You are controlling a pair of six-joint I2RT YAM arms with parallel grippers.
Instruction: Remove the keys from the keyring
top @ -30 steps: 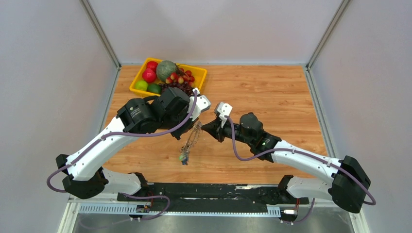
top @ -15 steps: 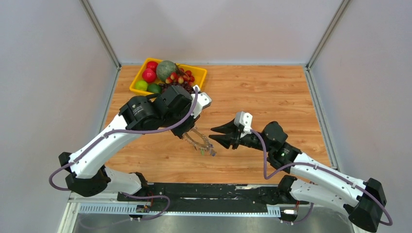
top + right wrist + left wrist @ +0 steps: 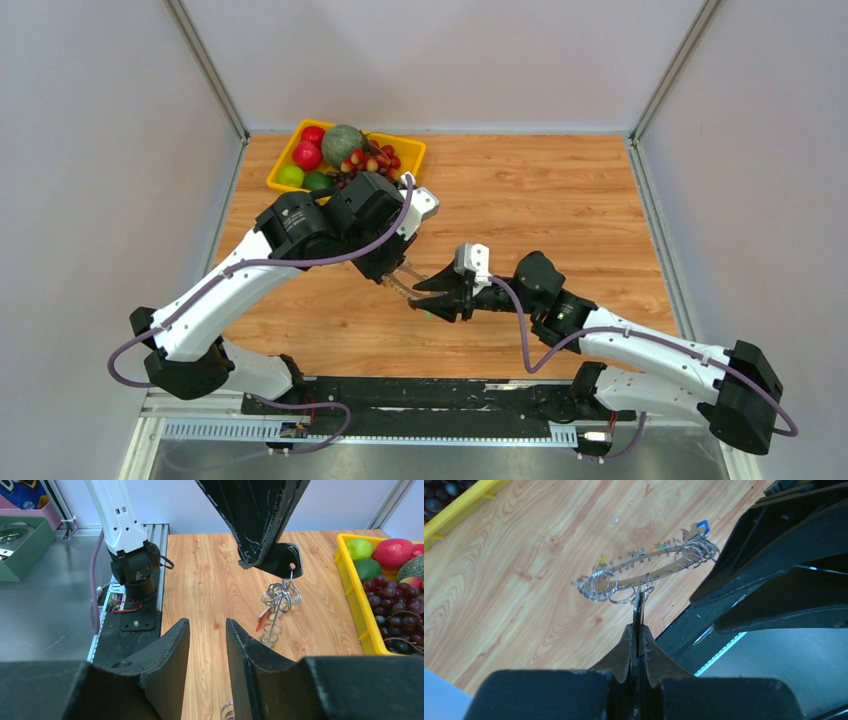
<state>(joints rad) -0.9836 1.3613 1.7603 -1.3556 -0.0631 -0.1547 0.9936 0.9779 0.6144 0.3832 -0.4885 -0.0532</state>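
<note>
Keyring (image 3: 659,571): a silvery band seen edge-on, hanging from the tips of the left gripper (image 3: 639,607) above the wooden table (image 3: 560,190). I judge it is lifted so the bunch dangles free and is easier to pick apart.
Keys (image 3: 270,627): threaded on small split rings and strung out below the left gripper. A red head and a blue head show; the other colours are too small to tell. None looks detached yet.
Left gripper: its jaws are pressed fully together on a flat piece with a hole, from which the keyring hangs, acting as the anchor.
Right gripper (image 3: 207,630): just beside the left gripper and pointed at it. Its jaws stand part-way apart with nothing gripped, and the bunch lies ahead of its tips.
Step in hand: probably lining up to pinch one key while the ring is steadied.
Risk: the dangling bunch may swing away from the closing fingers.
Yellow fruit tray (image 3: 410,150): beyond the left gripper, well apart, and no part of this job.
</note>
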